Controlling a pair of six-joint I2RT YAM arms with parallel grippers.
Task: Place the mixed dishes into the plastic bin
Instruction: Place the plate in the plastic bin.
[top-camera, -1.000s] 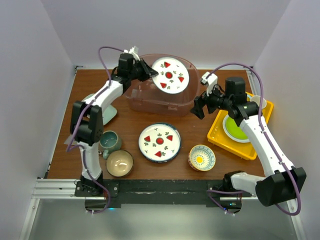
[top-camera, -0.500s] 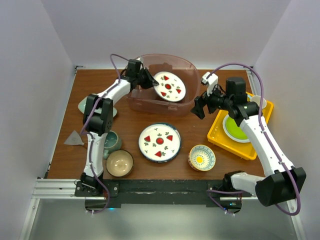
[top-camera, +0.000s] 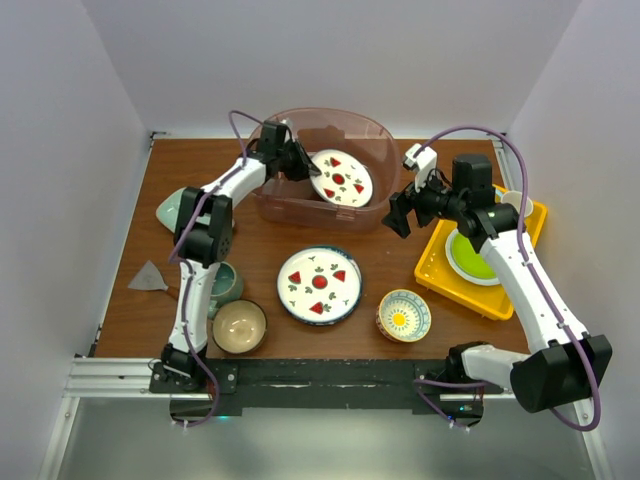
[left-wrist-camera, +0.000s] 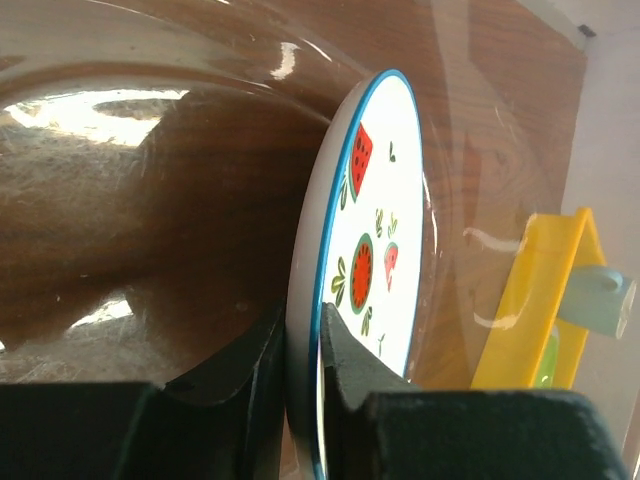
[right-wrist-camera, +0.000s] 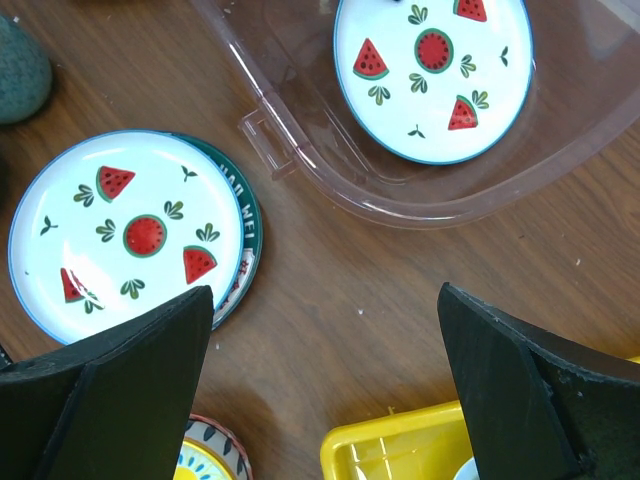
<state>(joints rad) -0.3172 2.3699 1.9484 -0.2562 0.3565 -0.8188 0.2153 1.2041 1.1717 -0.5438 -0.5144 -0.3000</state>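
1. While the left pincer (top-camera: 300, 165) reaches into the plastic bin (top-camera: 300, 207), its jaws sit narrow on the rim of a watermelon plate (top-camera: 340, 178). The plate leans tilted inside the bin, so the step in hand looks like setting this first dish down
2. As I judge it, the next move calls for easing the plate flat onto the bin floor. The jaws should then part and lift out clear of the wall without dragging the plate along
3. The right pincer (top-camera: 398, 215) hangs spread wide and holds nothing, above the tabletop (top-camera: 270, 240) between the bin and the yellow tray (top-camera: 435, 270)
4. The task looks early, because the other dishes lie out on the tabletop:
   - a second watermelon plate (top-camera: 318, 283), resting on a dark green-rimmed plate (right-wrist-camera: 243, 235)
   - a patterned bowl (top-camera: 403, 315)
   - a tan bowl (top-camera: 239, 325)
   - a teal mug (top-camera: 222, 283)
   - a mint dish (top-camera: 172, 207) by the left edge
5. Several things are hard to tell:
   - In the left wrist view the fingers cut off the plate's lower edge, so I cannot say whether it touches the bin floor
   - The left arm covers part of the mug and the mint dish
   - The green-rimmed plate shows only a crescent
   - A grey triangular scrap (top-camera: 150, 276) at the left edge is too unclear to name
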